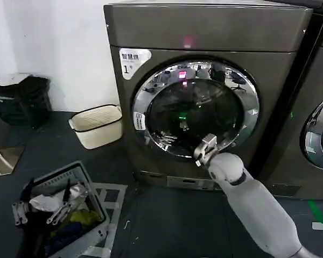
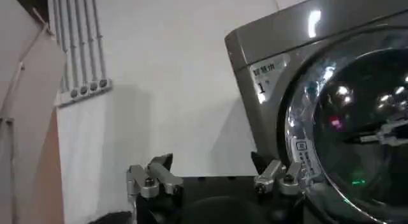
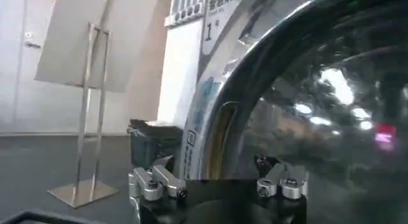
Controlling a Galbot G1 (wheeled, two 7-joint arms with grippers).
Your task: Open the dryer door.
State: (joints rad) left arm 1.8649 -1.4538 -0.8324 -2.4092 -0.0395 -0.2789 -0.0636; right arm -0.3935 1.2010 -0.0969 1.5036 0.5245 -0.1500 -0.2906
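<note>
Door closed or barely cracked — right gripper [image 1: 203,152] at its lower rim

The door [image 1: 195,109] sits in the dryer [image 1: 204,32] front, so most of the pull seems left; the right gripper hangs spread, holding nothing — its wrist view shows a slim gap behind the chrome ring that the head view hides, while the left gripper [image 2: 215,179], also spread, waits beside the dryer
</note>
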